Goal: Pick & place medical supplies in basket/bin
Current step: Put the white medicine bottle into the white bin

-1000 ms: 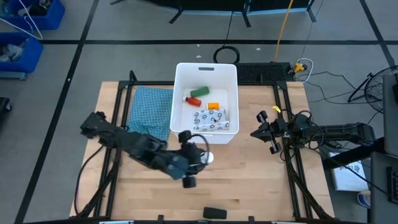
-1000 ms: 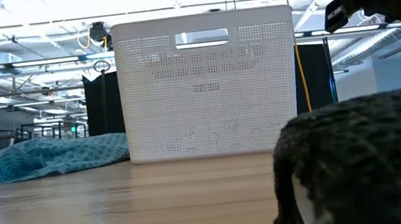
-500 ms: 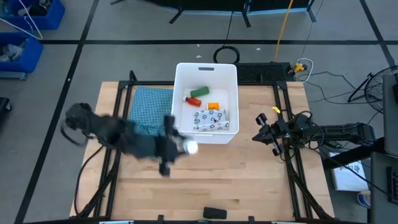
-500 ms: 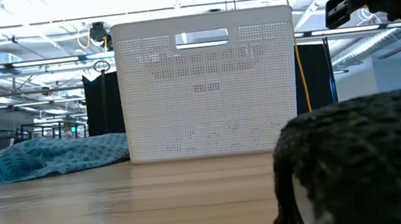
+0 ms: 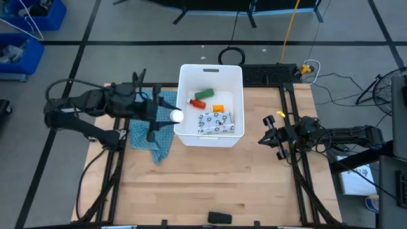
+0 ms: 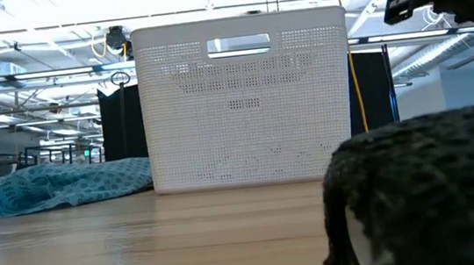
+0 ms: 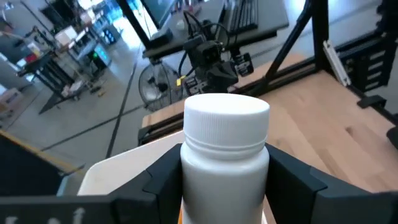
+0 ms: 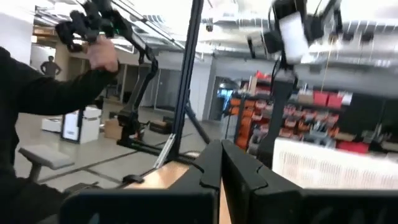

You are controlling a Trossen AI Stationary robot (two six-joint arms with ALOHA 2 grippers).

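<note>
My left gripper (image 5: 173, 116) holds the small white bottle (image 5: 176, 116), above the left long wall of the white bin (image 5: 235, 79). The bottle also shows in the left wrist view (image 7: 226, 143). In the bin lie the green block (image 5: 203, 93), the orange-red bottle (image 5: 199, 102) and the speckled white pouch (image 5: 216, 121). The black oblong (image 5: 220, 218) lies flat at the table's near edge and looms close in the low view (image 6: 429, 192). My right gripper (image 5: 266, 138) waits shut over the table's right side. My left gripper pinches the white bottle between its two fingers (image 7: 165, 177), on the body just below the ribbed cap (image 7: 227, 118). The fingers come from the table's left. The bottle is lifted clear, above the bin's left rim (image 7: 118, 171).
A teal cloth (image 5: 152, 124) lies crumpled left of the bin, under my left arm. An orange item (image 5: 218, 108) also sits in the bin. Bare wood stretches between the bin and the near edge. Blue crates (image 5: 25, 25) stand on the floor far left. A person (image 8: 37, 87) shows beyond the table.
My left gripper has swung from the middle of the table toward the far-left, carrying the white bottle up to the bin's left wall. It kept hold of the bottle throughout. The arm now lies across the teal cloth.
</note>
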